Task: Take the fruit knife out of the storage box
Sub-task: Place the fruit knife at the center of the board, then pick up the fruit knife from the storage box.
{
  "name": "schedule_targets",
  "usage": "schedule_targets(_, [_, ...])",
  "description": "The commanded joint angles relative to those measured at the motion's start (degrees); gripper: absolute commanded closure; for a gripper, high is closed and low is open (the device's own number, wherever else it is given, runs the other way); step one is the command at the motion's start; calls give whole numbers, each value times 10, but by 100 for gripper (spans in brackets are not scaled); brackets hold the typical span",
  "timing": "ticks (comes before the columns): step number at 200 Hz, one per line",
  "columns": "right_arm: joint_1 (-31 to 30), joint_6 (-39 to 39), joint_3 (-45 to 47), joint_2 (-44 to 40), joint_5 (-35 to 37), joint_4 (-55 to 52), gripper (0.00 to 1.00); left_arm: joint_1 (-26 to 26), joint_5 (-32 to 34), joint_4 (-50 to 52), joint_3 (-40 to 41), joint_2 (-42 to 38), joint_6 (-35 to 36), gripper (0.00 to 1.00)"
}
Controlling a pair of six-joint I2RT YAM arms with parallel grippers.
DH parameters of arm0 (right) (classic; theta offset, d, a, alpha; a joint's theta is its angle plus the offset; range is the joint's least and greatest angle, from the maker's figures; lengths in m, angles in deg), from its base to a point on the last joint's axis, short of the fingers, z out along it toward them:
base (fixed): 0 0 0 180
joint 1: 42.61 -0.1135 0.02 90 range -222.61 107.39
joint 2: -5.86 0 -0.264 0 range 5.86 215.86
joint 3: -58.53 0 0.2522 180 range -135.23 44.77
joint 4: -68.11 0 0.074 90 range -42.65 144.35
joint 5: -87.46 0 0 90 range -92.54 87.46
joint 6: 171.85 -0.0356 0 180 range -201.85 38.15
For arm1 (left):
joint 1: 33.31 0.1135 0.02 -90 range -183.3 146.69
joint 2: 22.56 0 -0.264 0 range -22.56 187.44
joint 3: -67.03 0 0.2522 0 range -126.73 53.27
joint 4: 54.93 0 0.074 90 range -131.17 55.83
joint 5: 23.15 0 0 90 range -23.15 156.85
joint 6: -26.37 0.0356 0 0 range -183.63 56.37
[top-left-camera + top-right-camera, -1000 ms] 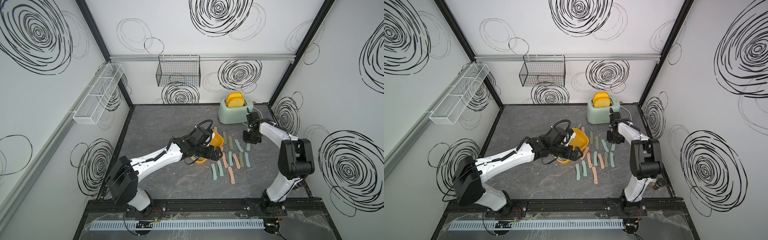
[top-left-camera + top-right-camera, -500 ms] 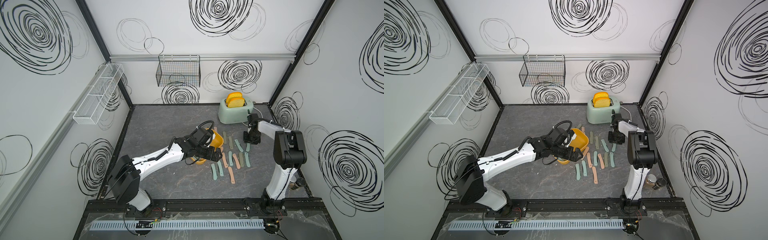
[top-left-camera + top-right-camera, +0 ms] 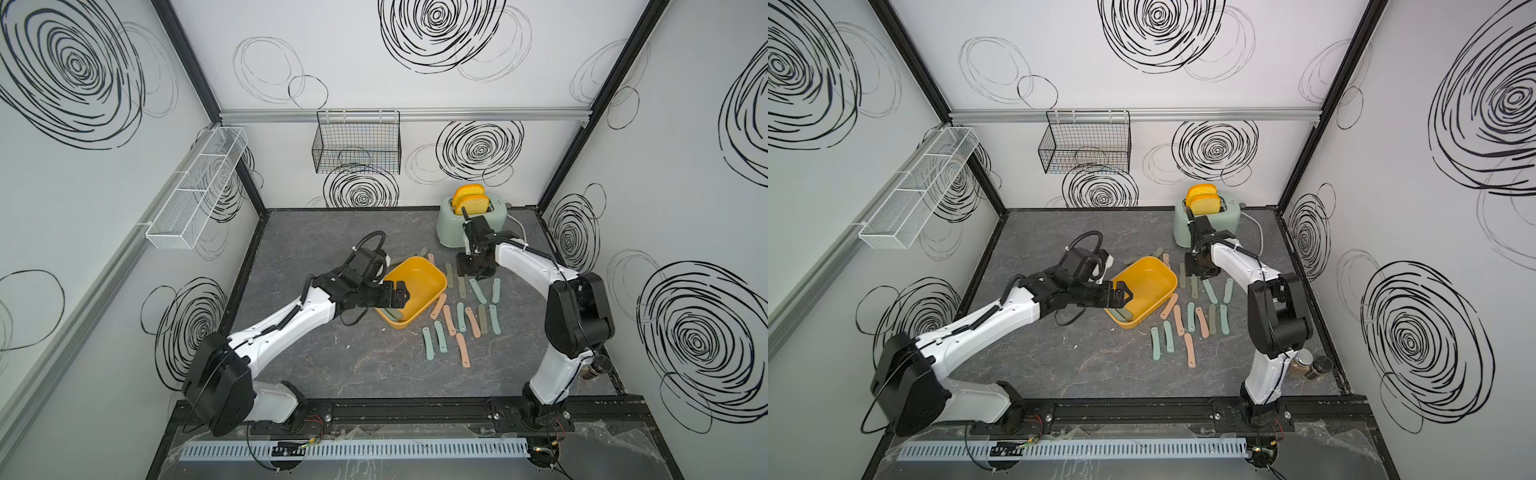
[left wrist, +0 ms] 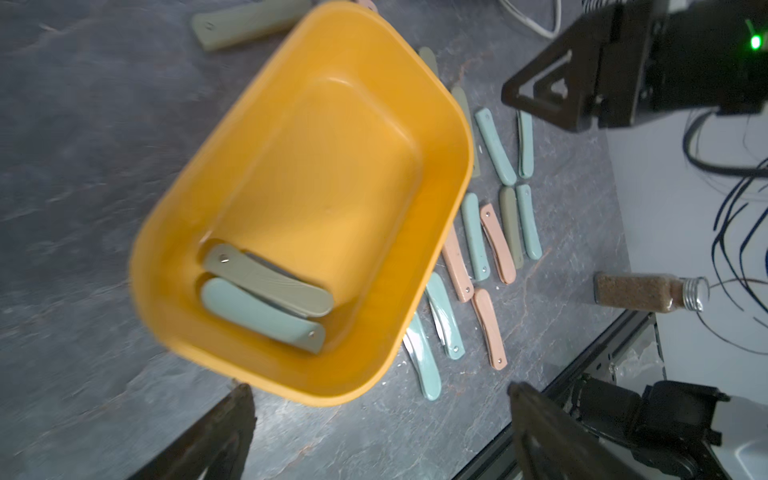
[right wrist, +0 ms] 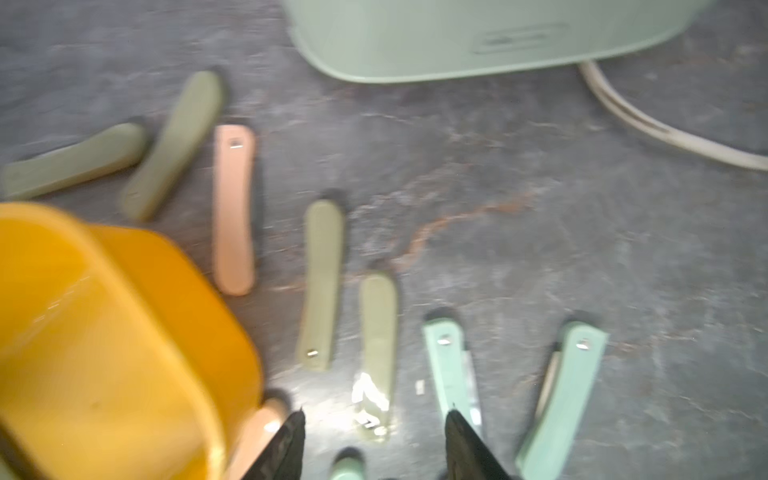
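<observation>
The box [image 3: 415, 291] sits flat on the table [image 3: 332, 365], turned diagonally, with one end toward the robot's base. The left gripper [image 3: 390, 296] hangs over that end with its jaws spread wide and nothing between them. In the left wrist view two folded knives lie side by side against the near wall of the box [image 4: 440, 137]: an olive knife [image 4: 266, 282] and a teal knife [image 4: 257, 313] touching it, the teal one closer to the wall. Both lie below the left gripper [image 4: 378, 432], out in front of its fingertips [image 4: 232, 411] and apart from them.

The right gripper [image 3: 474, 270] points down at the table just beyond the far corner of the box, near the toaster [image 3: 471, 222]. In the right wrist view its jaws are parted and hold nothing; an olive knife on the table [image 5: 376, 353] lies between and just ahead of the fingertips [image 5: 291, 440], and a mint knife [image 5: 451, 370] lies beside the other finger. Whether either finger touches a knife cannot be told through the blur.

Many more folded knives [image 3: 457, 328], teal, olive and pink, are spread over the table beside the box on the right arm's side.
</observation>
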Motion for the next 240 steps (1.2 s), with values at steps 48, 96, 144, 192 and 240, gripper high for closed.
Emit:
schedule_targets(48, [-164,-26,-28,39,-41,60,43,65,39,111,91,-171,21,2])
schedule_targets(96, [-245,-5,-70,97,-28,91,43,87,48,169,111,-223,12,2])
schedule_targets(144, [-279,18,-104,147,-18,92,42,89,57,190,106,-235,3,2])
schedule_targets(192, [-288,29,-103,178,11,86,42,89,57,190,114,-241,-1,2])
schedule_targets(240, [-289,43,-103,212,18,82,43,95,58,197,110,-237,9,2])
